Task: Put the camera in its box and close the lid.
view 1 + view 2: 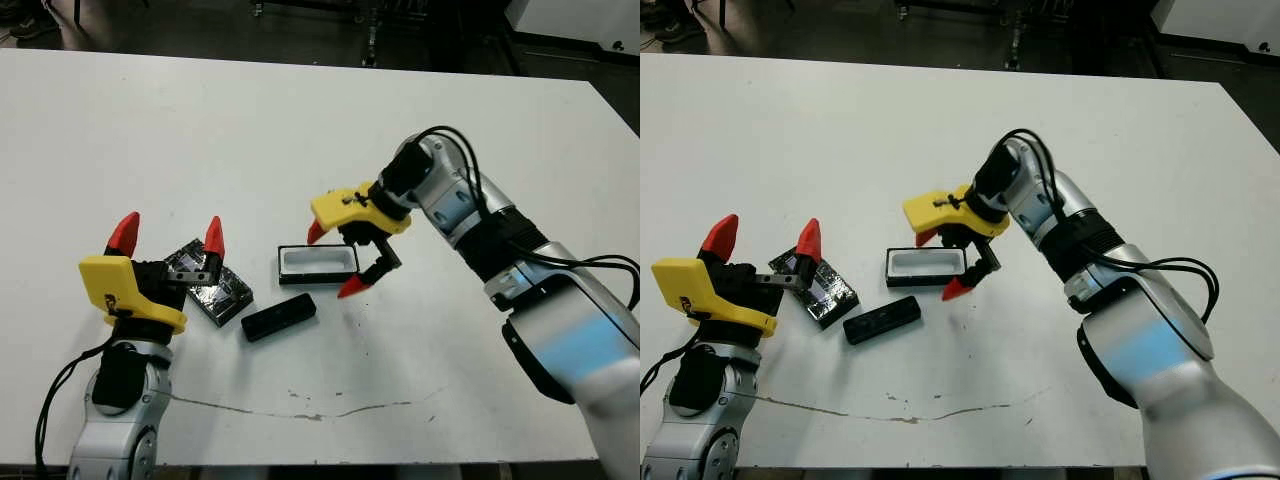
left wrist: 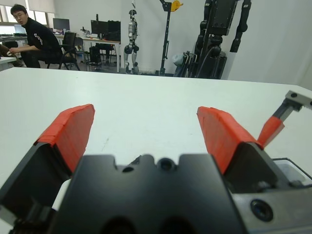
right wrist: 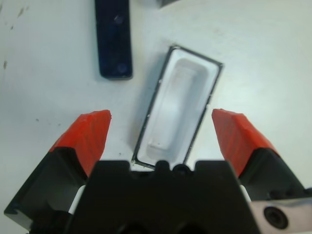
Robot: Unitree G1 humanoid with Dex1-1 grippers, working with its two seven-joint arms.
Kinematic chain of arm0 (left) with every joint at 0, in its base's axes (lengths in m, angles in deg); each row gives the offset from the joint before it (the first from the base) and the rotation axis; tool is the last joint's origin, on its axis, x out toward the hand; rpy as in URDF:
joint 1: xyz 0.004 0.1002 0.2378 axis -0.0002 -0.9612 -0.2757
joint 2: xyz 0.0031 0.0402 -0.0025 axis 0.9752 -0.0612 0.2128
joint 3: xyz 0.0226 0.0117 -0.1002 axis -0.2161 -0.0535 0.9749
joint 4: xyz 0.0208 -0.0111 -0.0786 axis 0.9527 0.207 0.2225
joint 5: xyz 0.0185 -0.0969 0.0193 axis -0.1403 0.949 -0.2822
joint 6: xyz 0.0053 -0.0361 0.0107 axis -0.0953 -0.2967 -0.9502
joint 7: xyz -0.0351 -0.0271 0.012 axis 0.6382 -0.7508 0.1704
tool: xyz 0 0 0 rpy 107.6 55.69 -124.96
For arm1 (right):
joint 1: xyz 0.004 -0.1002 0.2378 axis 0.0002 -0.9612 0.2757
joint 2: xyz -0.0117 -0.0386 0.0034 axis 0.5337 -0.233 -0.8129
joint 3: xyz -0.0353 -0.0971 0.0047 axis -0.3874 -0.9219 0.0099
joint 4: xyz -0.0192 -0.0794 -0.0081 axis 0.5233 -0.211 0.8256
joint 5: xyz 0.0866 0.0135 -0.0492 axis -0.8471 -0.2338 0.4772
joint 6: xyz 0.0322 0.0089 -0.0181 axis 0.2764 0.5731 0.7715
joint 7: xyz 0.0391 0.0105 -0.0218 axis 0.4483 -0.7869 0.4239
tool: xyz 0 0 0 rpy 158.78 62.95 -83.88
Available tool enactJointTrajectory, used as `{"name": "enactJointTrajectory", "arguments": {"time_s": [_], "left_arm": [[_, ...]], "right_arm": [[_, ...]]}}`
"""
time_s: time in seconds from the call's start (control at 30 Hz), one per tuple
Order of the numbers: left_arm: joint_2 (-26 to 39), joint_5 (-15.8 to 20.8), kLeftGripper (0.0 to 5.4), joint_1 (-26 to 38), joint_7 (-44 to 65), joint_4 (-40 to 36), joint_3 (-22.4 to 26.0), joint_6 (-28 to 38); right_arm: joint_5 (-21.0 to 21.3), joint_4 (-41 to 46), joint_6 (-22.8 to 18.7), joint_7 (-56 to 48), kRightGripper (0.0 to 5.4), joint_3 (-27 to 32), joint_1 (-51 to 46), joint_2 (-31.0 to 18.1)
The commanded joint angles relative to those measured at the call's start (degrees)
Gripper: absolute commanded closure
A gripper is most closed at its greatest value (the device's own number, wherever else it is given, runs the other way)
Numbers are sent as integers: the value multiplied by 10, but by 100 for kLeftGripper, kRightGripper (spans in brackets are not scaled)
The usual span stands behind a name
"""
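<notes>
Counter (image 1: 300,130): white, with a thin dark scuff line along its near part.
Box (image 1: 318,263): rests flat near the counter's middle, its white lining facing up and nothing inside; its long side runs from 9 o'clock to 3 o'clock in the head views.
Camera (image 1: 279,316): lies flat on the counter just at 7 o'clock of the box, close to it but apart, tilted slightly out of line with it.
Lid (image 1: 208,285): lies at 9 o'clock of the camera, near it, glossy top up; the left arm's fingers partly hide it in the head views.
Right gripper (image 1: 340,261): hangs directly above the box, jaws released and spread wide; in the right wrist view the red fingertips (image 3: 92,131) stand either side of the tray with clear gaps, touching nothing.
Left gripper (image 1: 168,237): held near the counter's 8 o'clock corner, over the lid, jaws released and wide apart, holding nothing; whether it touches the lid I cannot tell.
Background: in the left wrist view a person (image 2: 30,40) sits at a desk beyond the counter, with other robot hardware standing along the far wall.
</notes>
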Motion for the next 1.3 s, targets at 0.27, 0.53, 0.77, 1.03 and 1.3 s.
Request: {"name": "enactJointTrajectory", "arguments": {"time_s": [0.27,0.53,0.77,1.03,1.3], "left_arm": [[0,0,0,-8,2,3,0,4],[1,-2,0,-6,0,3,3,5],[0,-5,0,-7,-3,1,7,8],[3,-13,0,-5,-8,-1,8,6],[0,-18,0,-1,-12,0,9,9]], "right_arm": [[-38,66,-48,96,2,103,-23,-31],[-94,224,-182,102,2,137,-70,-70],[-125,262,-212,67,2,121,-75,-91],[-154,238,-208,10,2,91,-54,-87],[-150,217,-160,-10,2,59,-55,-68]]}}
